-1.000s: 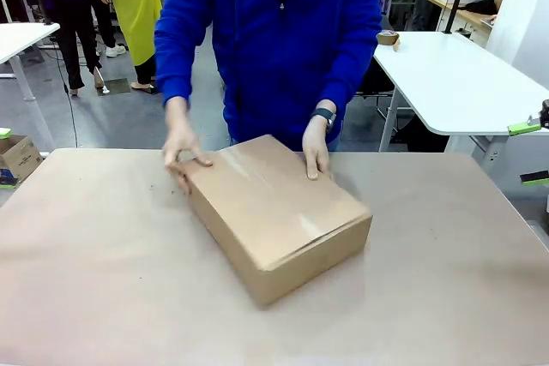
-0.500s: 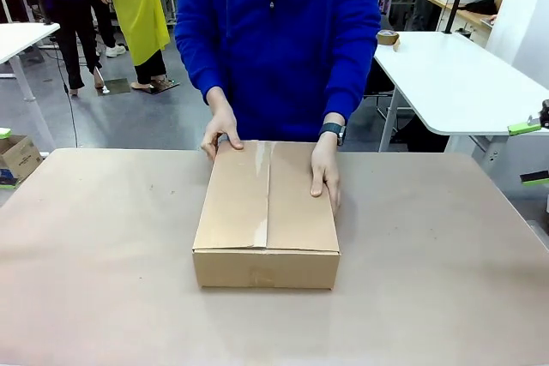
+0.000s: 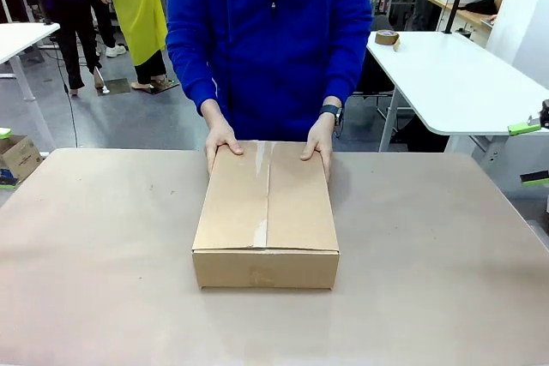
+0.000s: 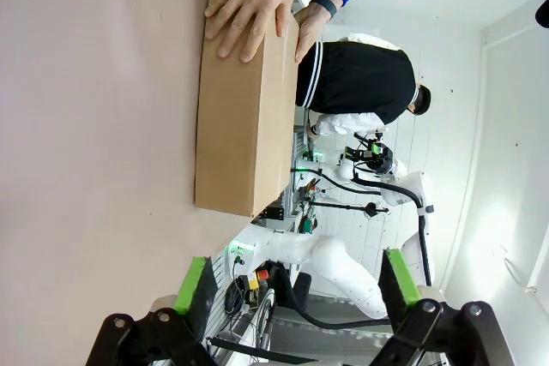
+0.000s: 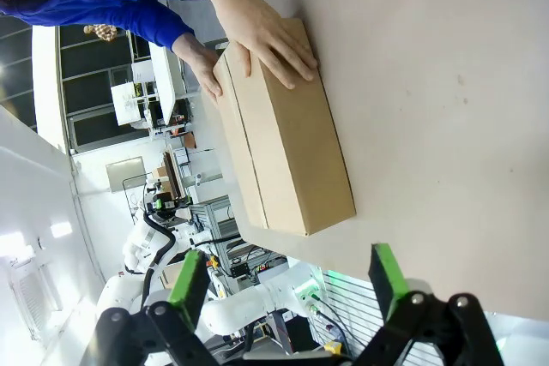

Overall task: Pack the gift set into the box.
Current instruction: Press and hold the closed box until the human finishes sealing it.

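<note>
Carton closed on table, packing apparently near its end

Brown corrugated carton (image 3: 268, 203): mid-table, flaps folded down, person's hands (image 3: 224, 139) (image 3: 318, 141) on it. Contents unseen; gift set presumably inside. Left gripper (image 4: 290, 287), right gripper (image 5: 292, 285): fingers apart. Remaining, perhaps: opening check or sealing.

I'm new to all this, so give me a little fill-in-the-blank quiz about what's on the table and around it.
The carton on the table is made of brown ____. The person's sleeves are ____. The flaps on top of the carton are ____. The left gripper has its fingers ____.

Missing words, in order: cardboard; blue; closed; apart
</note>
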Controlling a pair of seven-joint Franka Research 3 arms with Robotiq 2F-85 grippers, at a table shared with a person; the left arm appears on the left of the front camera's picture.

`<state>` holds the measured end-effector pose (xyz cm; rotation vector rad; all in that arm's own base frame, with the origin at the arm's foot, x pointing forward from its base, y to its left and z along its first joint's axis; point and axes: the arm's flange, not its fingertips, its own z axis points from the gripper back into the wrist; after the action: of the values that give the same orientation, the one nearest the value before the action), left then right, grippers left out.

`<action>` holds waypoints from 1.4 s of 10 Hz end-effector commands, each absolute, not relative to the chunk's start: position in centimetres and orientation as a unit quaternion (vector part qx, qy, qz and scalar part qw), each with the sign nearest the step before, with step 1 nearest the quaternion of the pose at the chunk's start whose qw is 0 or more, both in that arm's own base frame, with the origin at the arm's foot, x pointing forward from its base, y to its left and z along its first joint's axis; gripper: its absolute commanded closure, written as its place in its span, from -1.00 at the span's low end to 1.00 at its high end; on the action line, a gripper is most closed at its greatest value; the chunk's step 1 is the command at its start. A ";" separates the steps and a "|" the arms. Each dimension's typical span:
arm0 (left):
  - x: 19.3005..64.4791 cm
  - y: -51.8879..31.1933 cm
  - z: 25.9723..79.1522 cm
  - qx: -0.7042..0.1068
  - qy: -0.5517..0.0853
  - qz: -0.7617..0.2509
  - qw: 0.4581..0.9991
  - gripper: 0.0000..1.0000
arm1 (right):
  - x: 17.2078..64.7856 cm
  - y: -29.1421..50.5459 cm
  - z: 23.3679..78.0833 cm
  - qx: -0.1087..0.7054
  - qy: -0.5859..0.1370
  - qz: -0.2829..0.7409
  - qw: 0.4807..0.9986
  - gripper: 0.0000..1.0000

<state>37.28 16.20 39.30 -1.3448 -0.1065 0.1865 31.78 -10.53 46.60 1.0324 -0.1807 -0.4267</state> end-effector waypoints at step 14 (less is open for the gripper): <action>39.3 -5.6 41.1 -0.568 -0.144 -0.113 0.802 -1.00 | 33.7 16.2 45.6 0.478 -0.090 0.132 0.864 -1.00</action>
<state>39.32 -4.83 41.32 -1.2239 -0.3043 -0.2459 33.74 15.30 45.92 1.0006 -0.1854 0.2574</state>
